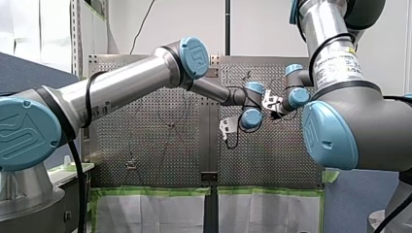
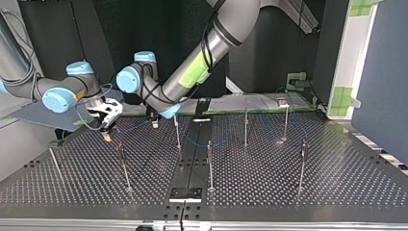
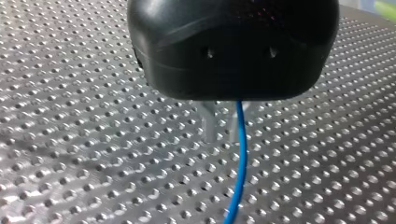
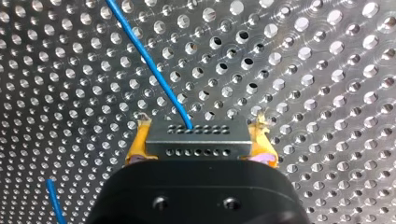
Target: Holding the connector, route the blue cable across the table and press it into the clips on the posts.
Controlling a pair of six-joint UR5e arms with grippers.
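Two yellow pads (image 4: 137, 145) of the robot's right gripper (image 4: 198, 135) pinch the grey, rectangular, hole-dotted connector (image 4: 196, 142). The thin blue cable (image 4: 149, 65) leaves it over the open perforated table (image 4: 327, 70). For the left gripper (image 3: 223, 135), the grip cannot be told.

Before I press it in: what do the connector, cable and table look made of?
Connector: matte grey block with rows of small holes, metal or plastic, I cannot tell which. Cable: smooth blue jacket, likely plastic, curving softly. Table: bright perforated metal, with circular marks round the holes.
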